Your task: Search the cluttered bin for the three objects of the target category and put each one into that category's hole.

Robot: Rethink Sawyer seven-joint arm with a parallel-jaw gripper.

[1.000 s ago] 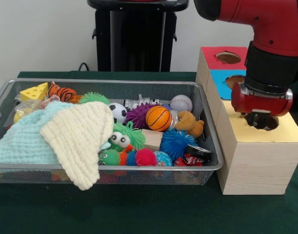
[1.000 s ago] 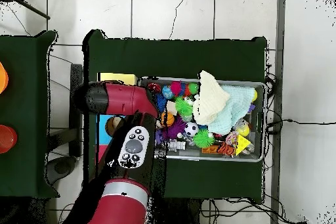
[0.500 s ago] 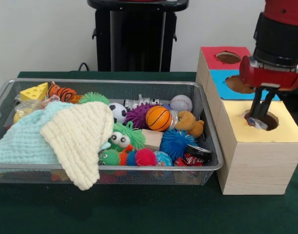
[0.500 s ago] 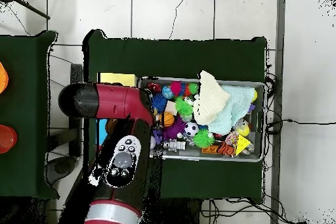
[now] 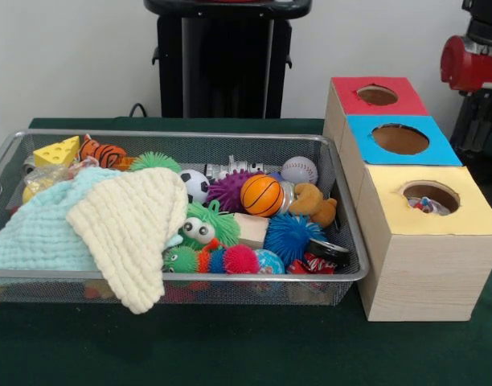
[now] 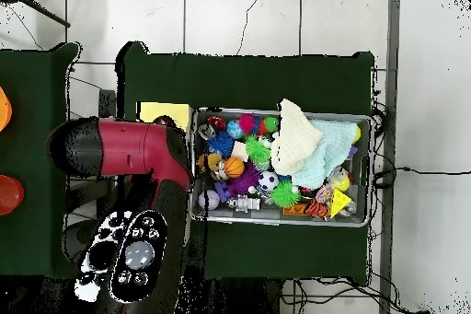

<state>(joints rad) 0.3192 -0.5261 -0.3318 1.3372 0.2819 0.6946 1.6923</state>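
With a printed wrapper [image 5: 425, 204] lying inside the yellow-topped hole [image 5: 430, 196], the arm [image 5: 473, 64] is hanging at the frame's edge (gripper state impossible to tell), and the next move is probably searching the cluttered bin [image 5: 230, 137] for another wrapper.

A robotics lab or test room. A red and black robot arm [image 6: 129, 149] stands on a black pedestal [image 5: 226, 56] at a table covered in dark green cloth [image 5: 230, 346], before a plain white wall [image 5: 69, 56]. The overhead view shows a floor of pale tiles [image 6: 239, 16] with black cables [image 6: 414, 172] trailing across it on the right.
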